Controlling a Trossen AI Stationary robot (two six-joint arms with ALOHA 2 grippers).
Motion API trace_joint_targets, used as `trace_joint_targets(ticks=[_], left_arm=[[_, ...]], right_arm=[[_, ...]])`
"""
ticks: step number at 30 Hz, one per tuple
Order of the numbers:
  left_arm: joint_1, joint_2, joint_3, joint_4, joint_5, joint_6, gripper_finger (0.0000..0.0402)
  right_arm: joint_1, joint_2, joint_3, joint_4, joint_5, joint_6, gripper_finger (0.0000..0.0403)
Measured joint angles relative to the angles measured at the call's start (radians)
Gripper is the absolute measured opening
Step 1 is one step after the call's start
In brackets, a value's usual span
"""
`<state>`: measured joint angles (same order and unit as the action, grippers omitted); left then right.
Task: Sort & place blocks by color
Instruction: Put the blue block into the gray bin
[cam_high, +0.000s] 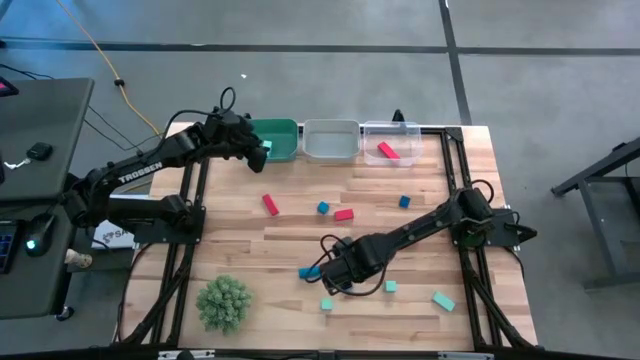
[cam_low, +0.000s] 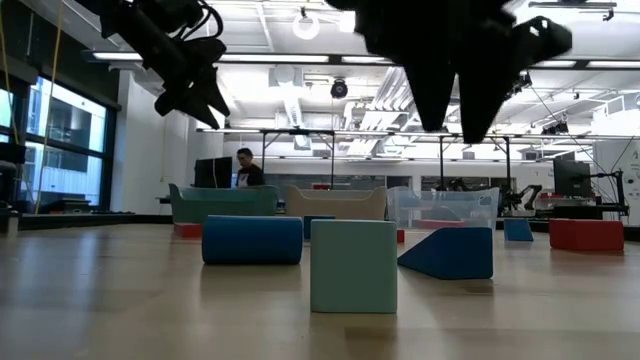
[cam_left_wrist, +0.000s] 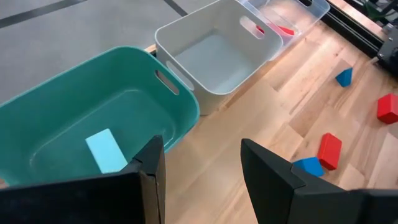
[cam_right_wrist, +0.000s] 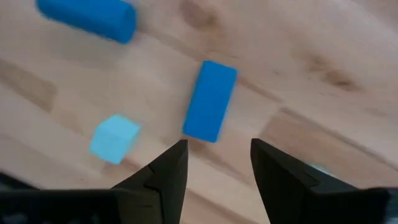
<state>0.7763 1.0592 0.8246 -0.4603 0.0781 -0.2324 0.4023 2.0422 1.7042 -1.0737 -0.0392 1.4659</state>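
Observation:
My left gripper (cam_high: 258, 152) (cam_left_wrist: 202, 149) hangs open at the near rim of the teal bin (cam_left_wrist: 93, 106). A light teal block (cam_left_wrist: 106, 151) lies flat on that bin's floor. My right gripper (cam_high: 330, 275) (cam_right_wrist: 217, 149) is open and points down over the near middle of the table. A blue bar (cam_right_wrist: 210, 101) lies on the wood just ahead of its fingertips, untouched. A blue roll (cam_right_wrist: 87, 18) and a light teal cube (cam_right_wrist: 113, 138) lie beside it. Red blocks (cam_high: 270, 204) (cam_high: 344, 214), blue blocks (cam_high: 323, 208) (cam_high: 404, 202) and teal blocks (cam_high: 391, 286) (cam_high: 443, 300) are scattered on the table.
Three bins stand side by side at the far edge: the teal bin (cam_high: 275, 140), a grey bin (cam_high: 331, 140) and a clear bin (cam_high: 400, 132) holding a red block (cam_high: 388, 151). A green spiky plant ball (cam_high: 224, 302) sits near the near left corner. A person shows in the room behind.

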Motion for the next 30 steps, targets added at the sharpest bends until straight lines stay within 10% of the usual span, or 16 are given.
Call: trace_joint_targets(ticks=[30], left_arm=[[0.000,0.000,0.000,0.001,-0.022,0.000,0.0131]], right_arm=[[-0.017,0.012,-0.171,0.235,-0.040,0.104,0.0165]])
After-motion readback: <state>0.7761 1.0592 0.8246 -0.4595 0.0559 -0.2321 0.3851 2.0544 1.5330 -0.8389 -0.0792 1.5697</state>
